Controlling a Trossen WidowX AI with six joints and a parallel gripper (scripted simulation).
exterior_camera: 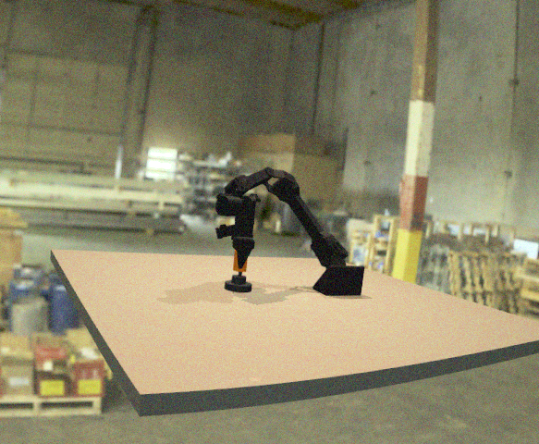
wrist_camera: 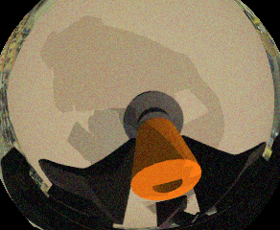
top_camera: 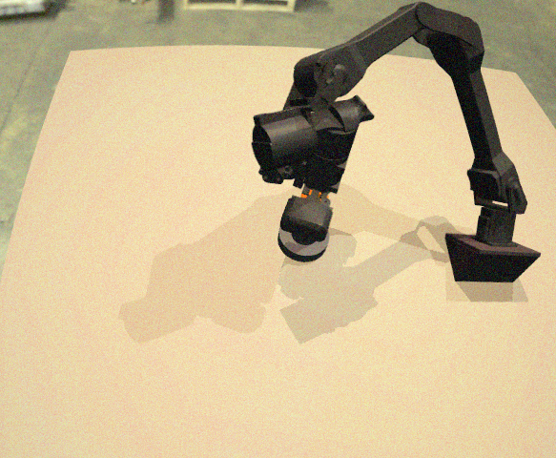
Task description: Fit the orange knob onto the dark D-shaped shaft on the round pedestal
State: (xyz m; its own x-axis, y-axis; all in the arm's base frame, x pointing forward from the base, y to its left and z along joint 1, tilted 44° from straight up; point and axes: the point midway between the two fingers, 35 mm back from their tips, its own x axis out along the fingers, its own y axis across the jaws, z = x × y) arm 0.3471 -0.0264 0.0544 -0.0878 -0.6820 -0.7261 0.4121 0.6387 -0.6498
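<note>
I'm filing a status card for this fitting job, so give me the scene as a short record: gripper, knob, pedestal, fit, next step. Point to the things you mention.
gripper: closed on the orange knob (exterior_camera: 236, 262) (wrist_camera: 165, 149), one finger on each side
knob: above the round pedestal (top_camera: 303, 255) (exterior_camera: 238, 287) (wrist_camera: 174, 106), its lower end near the dark shaft (exterior_camera: 239, 274)
pedestal: dark, round, stepped, on the table top (top_camera: 169, 394) (exterior_camera: 284, 344) (wrist_camera: 130, 57)
fit: not seated; a gap shows under the knob
flat-side alignment: cannot tell
next step: probably turn the knob while pressing lightly, until it slides down
</note>
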